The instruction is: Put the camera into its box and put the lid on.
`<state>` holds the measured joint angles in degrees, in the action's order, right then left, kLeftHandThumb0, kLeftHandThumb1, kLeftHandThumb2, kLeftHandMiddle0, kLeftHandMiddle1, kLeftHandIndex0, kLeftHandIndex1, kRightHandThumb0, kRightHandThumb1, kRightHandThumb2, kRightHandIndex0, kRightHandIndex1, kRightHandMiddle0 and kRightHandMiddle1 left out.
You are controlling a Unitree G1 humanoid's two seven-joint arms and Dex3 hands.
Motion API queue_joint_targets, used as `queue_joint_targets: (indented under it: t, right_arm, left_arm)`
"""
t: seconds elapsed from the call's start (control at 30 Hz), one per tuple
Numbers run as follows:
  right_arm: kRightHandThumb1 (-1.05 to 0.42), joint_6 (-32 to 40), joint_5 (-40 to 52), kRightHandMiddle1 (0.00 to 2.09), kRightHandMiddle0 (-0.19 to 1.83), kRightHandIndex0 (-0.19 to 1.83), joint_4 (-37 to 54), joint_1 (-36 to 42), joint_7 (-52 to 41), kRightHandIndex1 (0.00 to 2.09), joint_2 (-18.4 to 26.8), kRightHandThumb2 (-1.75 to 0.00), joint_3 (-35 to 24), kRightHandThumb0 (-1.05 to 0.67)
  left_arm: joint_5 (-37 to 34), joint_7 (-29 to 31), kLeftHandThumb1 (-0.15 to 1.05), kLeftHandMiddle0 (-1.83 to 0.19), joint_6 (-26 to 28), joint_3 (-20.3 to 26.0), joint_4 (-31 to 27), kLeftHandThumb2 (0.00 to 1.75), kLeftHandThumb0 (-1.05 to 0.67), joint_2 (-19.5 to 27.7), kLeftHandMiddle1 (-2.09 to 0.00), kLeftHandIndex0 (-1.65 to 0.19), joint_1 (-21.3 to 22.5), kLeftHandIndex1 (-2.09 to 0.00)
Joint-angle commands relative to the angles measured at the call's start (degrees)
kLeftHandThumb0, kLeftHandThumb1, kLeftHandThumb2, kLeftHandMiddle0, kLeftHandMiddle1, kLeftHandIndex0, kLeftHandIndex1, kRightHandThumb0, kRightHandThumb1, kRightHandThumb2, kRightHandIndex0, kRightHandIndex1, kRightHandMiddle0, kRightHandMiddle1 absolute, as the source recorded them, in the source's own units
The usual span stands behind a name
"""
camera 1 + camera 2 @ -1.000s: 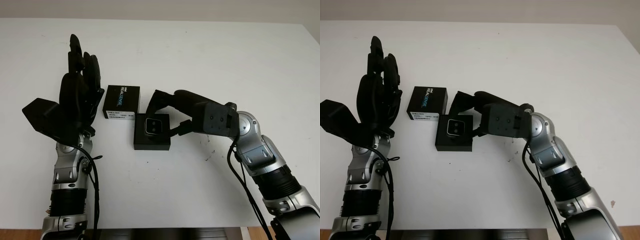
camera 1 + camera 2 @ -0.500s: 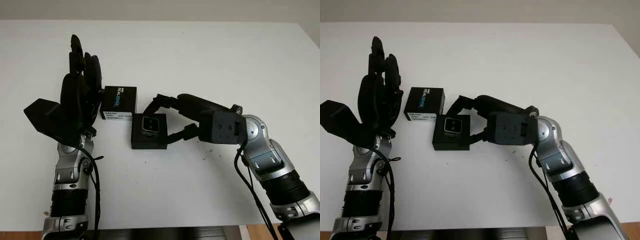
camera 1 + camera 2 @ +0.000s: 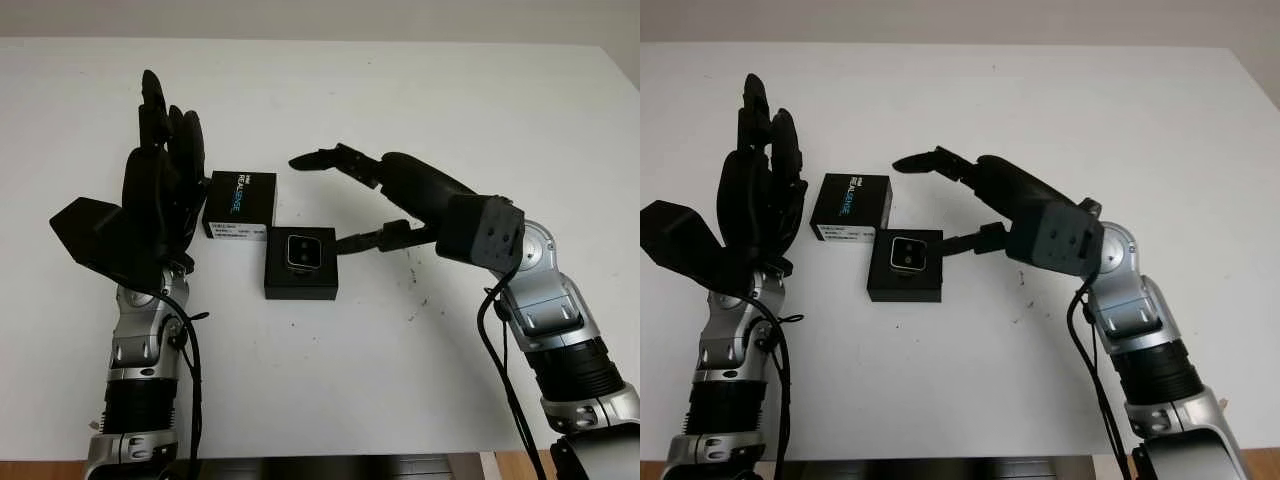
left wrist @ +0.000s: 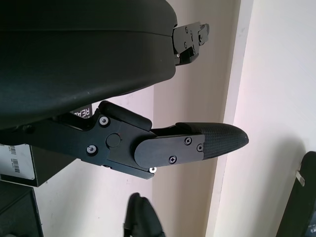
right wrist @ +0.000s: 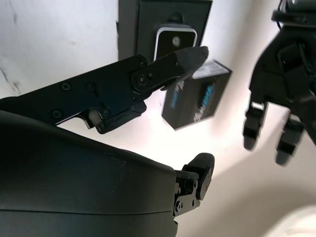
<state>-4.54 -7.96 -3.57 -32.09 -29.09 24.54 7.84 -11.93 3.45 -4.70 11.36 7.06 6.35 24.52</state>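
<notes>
The small silver-rimmed camera (image 3: 301, 250) lies inside the black box base (image 3: 300, 286) at the table's middle. The black lid (image 3: 240, 203), printed with blue lettering, lies flat just behind and left of the box, touching its corner. My right hand (image 3: 325, 200) is open, off the camera: its long fingers reach over the table behind the box, and its thumb (image 3: 352, 240) points at the box's right side. My left hand (image 3: 165, 170) is open and upright just left of the lid. The right wrist view looks down on the camera (image 5: 174, 37) and lid (image 5: 197, 96).
The white table (image 3: 420, 110) stretches wide behind and to the right of the box. Its front edge (image 3: 330, 455) runs close below both forearms. A few small dark specks mark the surface right of the box.
My right hand has opened and drawn back to the right, off the camera it was closed around. The camera stays in the box. The left hand has not moved.
</notes>
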Motion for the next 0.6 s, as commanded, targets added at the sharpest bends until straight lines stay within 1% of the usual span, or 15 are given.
queue_joint_targets:
  t: [0.0,0.07,0.1,0.13,0.17,0.23,0.3,0.43,0.57]
  right_arm:
    - [-1.00,-3.02,0.21,0.58,0.05,0.13,-0.52,-0.11,1.06,0.18,-0.35,-0.09,-0.69,-0.67]
    - [-1.03,-6.14,0.41,0.57,0.04,0.14,-1.29,0.30,1.07,0.17,-0.07,-0.09,-0.52,-0.68]
    - [-1.04,-9.24,0.38,0.55,0.02,0.13,-2.13,0.56,0.62,0.15,0.41,-0.15,-0.18,-0.69]
    - [-1.04,-13.87,-0.19,0.53,0.00,0.12,-3.55,0.78,-0.21,0.14,1.36,-0.21,0.65,-0.70]
    - [-1.05,-17.36,-0.64,0.50,-0.03,0.09,-4.77,0.87,-0.81,0.12,1.99,-0.32,1.21,-0.74]
    - [-1.05,-23.95,-3.10,0.45,-0.08,0.04,-6.98,0.55,-1.62,0.08,3.71,-0.45,2.69,-0.78]
    - [-1.05,-29.07,-5.87,0.42,-0.11,0.00,-8.65,0.27,-1.84,0.06,5.10,-0.52,4.07,-0.82]
    - [-1.05,-38.23,-12.17,0.40,-0.11,-0.03,-13.15,0.28,2.28,0.05,6.10,-0.54,5.48,-0.84]
    - [-1.05,-43.80,-17.68,0.33,-0.09,-0.07,-17.27,-0.11,6.28,0.03,6.96,-0.57,6.61,-0.85]
  left_arm:
    - [0.29,-0.04,1.05,0.19,-0.09,-0.31,-1.03,0.50,-0.71,-0.21,0.00,0.19,-0.61,0.00]
    - [0.24,0.05,1.05,0.19,-0.11,-0.27,-0.96,0.51,-0.71,-0.14,0.00,0.19,-0.65,0.00]
    - [0.35,0.00,1.05,0.19,-0.24,-0.26,-0.89,0.51,-0.71,-0.10,0.00,0.19,-0.67,0.00]
    - [0.37,0.05,1.05,0.19,-0.25,-0.24,-0.93,0.51,-0.71,-0.03,0.00,0.19,-0.71,0.00]
    - [0.37,0.10,1.05,0.19,-0.25,-0.22,-0.97,0.51,-0.71,0.02,0.00,0.19,-0.75,0.00]
    - [0.18,0.27,1.05,0.19,-0.04,-0.17,-1.15,0.51,-0.71,0.09,0.00,0.19,-0.85,0.00]
    - [0.01,0.51,1.05,0.19,0.06,-0.12,-1.27,0.51,-0.71,0.19,0.00,0.19,-0.94,0.00]
    - [0.10,0.39,1.05,0.19,-0.04,-0.03,-1.31,0.52,-0.71,0.13,0.00,0.19,-0.95,0.00]
    - [-0.10,0.37,1.05,0.19,0.13,-0.01,-1.85,0.53,-0.71,-0.02,0.00,0.19,-1.16,0.00]
